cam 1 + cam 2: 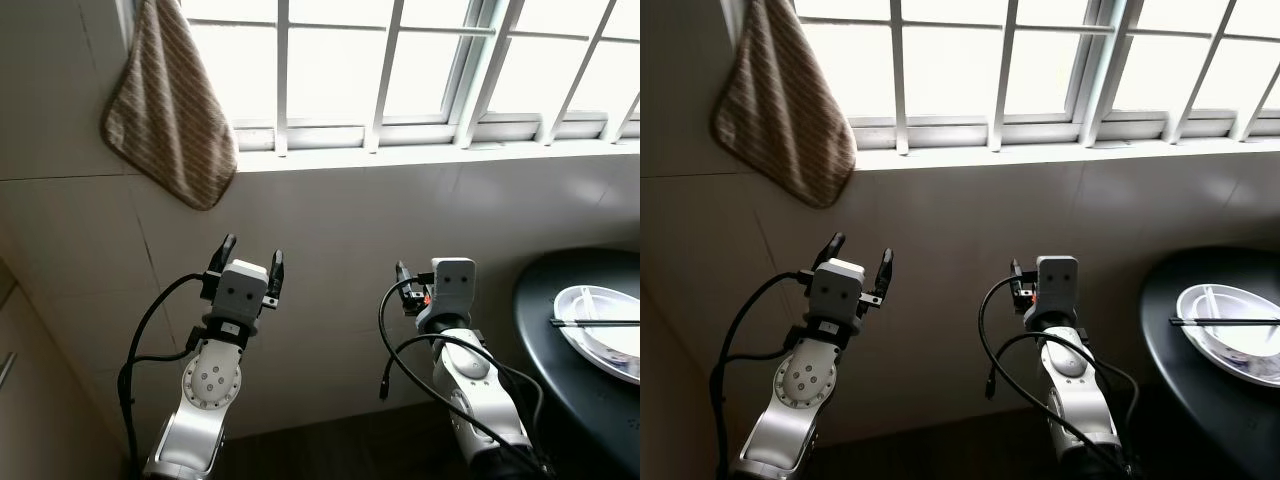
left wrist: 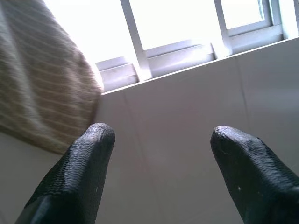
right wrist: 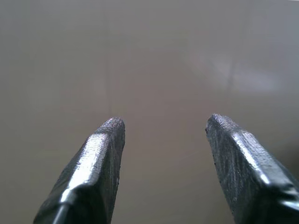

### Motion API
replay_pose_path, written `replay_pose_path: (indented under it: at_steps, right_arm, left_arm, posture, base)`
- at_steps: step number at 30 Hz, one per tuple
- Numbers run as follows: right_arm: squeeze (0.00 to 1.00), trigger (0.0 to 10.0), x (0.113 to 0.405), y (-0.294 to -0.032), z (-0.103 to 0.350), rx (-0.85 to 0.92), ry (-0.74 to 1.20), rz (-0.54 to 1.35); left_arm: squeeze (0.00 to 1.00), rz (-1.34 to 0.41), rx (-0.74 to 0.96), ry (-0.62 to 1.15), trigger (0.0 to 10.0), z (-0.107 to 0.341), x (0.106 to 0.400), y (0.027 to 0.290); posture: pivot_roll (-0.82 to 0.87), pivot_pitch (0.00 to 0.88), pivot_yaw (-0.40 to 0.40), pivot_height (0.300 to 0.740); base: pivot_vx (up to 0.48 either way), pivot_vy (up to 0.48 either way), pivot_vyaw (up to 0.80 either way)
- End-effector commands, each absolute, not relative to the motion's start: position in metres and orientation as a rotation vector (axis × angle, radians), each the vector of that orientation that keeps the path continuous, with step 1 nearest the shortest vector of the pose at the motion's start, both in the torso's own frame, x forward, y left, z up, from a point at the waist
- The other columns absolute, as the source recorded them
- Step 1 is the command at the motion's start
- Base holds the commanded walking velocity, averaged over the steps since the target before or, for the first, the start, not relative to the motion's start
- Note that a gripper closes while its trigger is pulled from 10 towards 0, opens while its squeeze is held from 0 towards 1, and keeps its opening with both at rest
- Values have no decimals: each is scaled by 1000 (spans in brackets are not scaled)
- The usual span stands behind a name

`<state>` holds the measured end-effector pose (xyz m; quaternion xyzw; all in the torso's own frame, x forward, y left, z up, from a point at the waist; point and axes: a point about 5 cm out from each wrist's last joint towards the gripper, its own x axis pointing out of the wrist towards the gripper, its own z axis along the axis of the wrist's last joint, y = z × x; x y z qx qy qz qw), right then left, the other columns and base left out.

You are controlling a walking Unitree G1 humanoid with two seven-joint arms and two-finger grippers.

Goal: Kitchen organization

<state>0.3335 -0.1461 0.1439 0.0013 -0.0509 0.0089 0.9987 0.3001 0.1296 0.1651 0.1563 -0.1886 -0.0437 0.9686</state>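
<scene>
a white plate with a bowl and a spoon on it lies flat near the back edge of the round dark table (image 1: 560, 380), at its left side. a pair of dark chopsticks (image 1: 592, 322) rests across the plate's rim. a brown striped towel (image 1: 165, 105) hangs by the window, well apart from the table.

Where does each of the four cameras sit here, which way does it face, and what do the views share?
Left eye view: on the head, facing the tiled wall under the barred window; both silver arms show, left gripper raised.
Right eye view: same head, same scene, also showing the right gripper and the white plate on the dark table.
Left wrist view: along its open fingers, toward the striped towel and window.
Right wrist view: along its open fingers, toward bare wall.
Shared: both eye views and the left wrist view show towel and window.
</scene>
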Motion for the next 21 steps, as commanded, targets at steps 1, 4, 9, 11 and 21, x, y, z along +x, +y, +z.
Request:
replay_pose_path:
  at_steps: [1,4,9,11,21]
  right_arm:
    - [0,10000,331,-151,145,-14,-98,-9]
    - [0,10000,329,-153,141,-26,-78,-19]
    - [0,10000,322,-152,133,-74,-55,-9]
    - [0,10000,319,-152,131,-95,-53,-1]
    - [0,10000,296,-135,133,-388,-205,152]
  left_arm:
    - [0,-100,322,-358,10000,161,300,127]
    - [0,-102,322,-356,10000,160,300,127]
    - [0,-105,293,-364,10000,161,299,126]
    - [0,-107,291,-363,10000,160,299,126]
    - [0,-133,341,-224,10000,129,287,136]
  posture:
    - [32,0,-34,740]
    - [30,0,-34,740]
    - [26,0,-35,740]
    - [24,0,-36,740]
    - [12,0,-31,740]
  base:
    - [0,-480,-800]
    - [0,-480,-800]
    - [0,-266,-800]
    - [0,0,-800]
    - [0,0,-400]
